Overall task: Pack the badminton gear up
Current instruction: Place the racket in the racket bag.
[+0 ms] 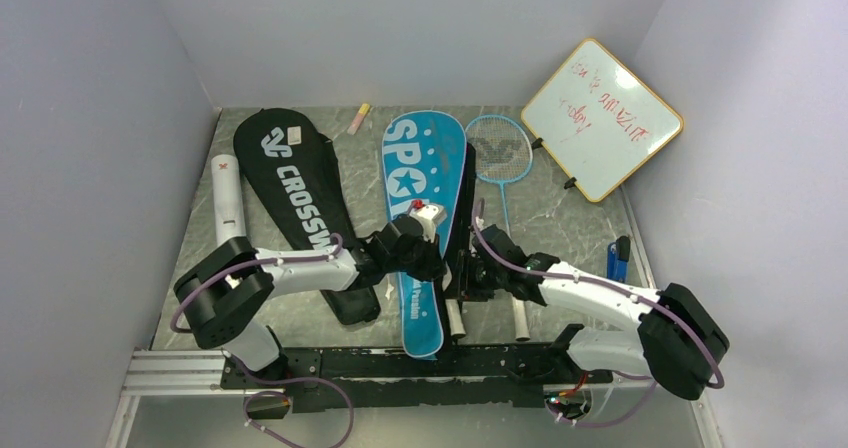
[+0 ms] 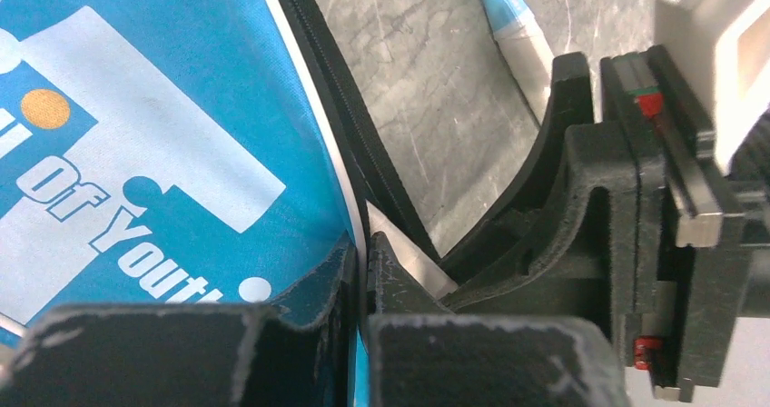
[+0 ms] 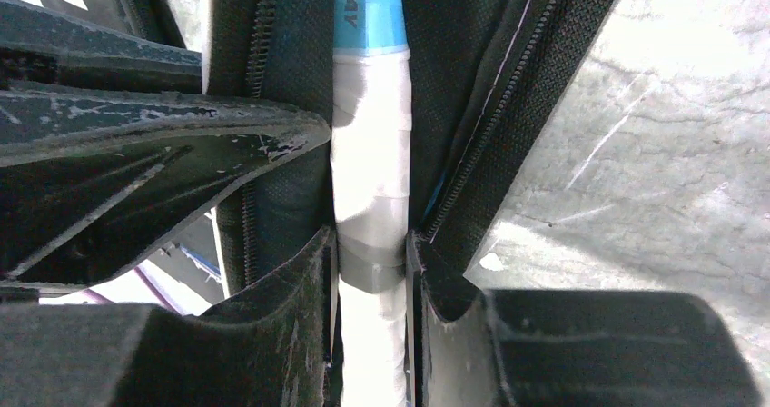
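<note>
The blue "SPORT" cover (image 1: 425, 168) lies mid-table with its right side unzipped. My left gripper (image 1: 438, 266) is shut on that cover's blue edge (image 2: 136, 153), pinching the fabric at the jaws (image 2: 365, 266). My right gripper (image 1: 466, 274) is close beside it, shut on a racket's white-wrapped handle (image 3: 368, 198) between the cover's black zipped flaps (image 3: 472, 80). The handle's end (image 1: 455, 318) shows at the cover's right side. A light-blue racket (image 1: 500, 150) lies to the right of the cover. The black "CROSSWAY" cover (image 1: 290, 183) and the white tube (image 1: 227, 193) lie at the left.
A wood-framed whiteboard (image 1: 600, 118) leans at the back right. There is a small pink-yellow marker (image 1: 358, 118) at the back wall. A blue and black object (image 1: 619, 258) rests by the right wall. The two grippers almost touch each other.
</note>
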`<control>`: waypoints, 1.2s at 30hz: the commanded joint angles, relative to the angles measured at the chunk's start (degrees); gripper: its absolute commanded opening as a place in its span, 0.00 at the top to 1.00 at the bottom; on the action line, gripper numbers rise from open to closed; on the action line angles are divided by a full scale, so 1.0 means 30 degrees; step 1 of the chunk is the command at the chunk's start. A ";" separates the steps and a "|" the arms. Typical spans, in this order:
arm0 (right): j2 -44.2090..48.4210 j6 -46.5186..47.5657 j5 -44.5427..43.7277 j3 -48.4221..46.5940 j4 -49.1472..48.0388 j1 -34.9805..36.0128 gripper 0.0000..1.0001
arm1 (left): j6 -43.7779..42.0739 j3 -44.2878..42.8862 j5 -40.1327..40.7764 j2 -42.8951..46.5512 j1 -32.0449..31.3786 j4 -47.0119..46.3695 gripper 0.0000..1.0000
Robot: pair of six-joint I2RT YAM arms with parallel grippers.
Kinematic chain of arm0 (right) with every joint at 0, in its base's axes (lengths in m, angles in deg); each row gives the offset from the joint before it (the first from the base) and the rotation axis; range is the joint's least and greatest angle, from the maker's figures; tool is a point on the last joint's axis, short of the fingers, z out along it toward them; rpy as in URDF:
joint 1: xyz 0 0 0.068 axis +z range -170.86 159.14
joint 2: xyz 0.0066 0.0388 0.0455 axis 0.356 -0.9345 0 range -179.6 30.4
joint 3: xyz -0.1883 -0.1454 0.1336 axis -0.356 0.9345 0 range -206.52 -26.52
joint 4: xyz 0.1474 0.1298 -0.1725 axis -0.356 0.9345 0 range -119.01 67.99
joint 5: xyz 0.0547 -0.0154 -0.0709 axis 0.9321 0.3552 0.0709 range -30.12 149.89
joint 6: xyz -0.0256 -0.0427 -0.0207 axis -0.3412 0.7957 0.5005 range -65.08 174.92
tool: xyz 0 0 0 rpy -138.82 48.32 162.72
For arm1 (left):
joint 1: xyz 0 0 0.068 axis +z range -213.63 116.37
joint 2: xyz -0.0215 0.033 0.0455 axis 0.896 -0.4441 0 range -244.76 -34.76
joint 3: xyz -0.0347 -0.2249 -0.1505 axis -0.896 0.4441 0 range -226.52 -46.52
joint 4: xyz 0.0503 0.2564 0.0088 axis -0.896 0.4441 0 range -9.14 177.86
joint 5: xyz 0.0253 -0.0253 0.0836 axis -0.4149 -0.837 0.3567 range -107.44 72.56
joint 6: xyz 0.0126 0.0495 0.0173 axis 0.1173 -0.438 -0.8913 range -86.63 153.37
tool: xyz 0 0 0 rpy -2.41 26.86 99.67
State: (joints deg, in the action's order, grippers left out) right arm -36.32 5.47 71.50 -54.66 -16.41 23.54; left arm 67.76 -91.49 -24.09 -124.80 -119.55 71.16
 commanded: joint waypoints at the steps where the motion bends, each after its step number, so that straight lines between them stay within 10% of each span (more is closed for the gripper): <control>1: 0.0482 0.0946 -0.2130 -0.2558 -0.1674 -0.0236 1.00 | -0.1056 -0.0220 -0.1340 0.0772 -0.0697 0.1211 0.95; 10: -0.0586 0.0111 -0.1220 -0.2880 -0.2654 -0.0233 1.00 | -0.1895 -0.0462 -0.0343 0.0284 -0.1517 0.1684 0.95; 27: 0.0420 -0.5158 -0.1954 0.0510 -0.6135 -0.0227 1.00 | 0.3432 0.1454 -0.4658 0.0305 -0.1575 -0.6861 0.93; 33: 0.0349 -0.4449 -0.2838 0.0261 -0.5302 -0.0248 1.00 | 0.2061 0.1018 -0.3477 0.1729 -0.1545 -0.3524 0.33; 36: 0.0200 -0.3816 -0.2104 0.1024 -0.7121 -0.0248 1.00 | 0.1540 0.1207 -0.1962 0.3384 -0.1351 -0.1061 0.24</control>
State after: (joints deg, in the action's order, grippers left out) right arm -36.12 -6.48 68.79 -51.25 -19.25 23.74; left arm 72.77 -86.25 -22.26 -122.55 -120.34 62.88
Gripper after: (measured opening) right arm 0.304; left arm 0.713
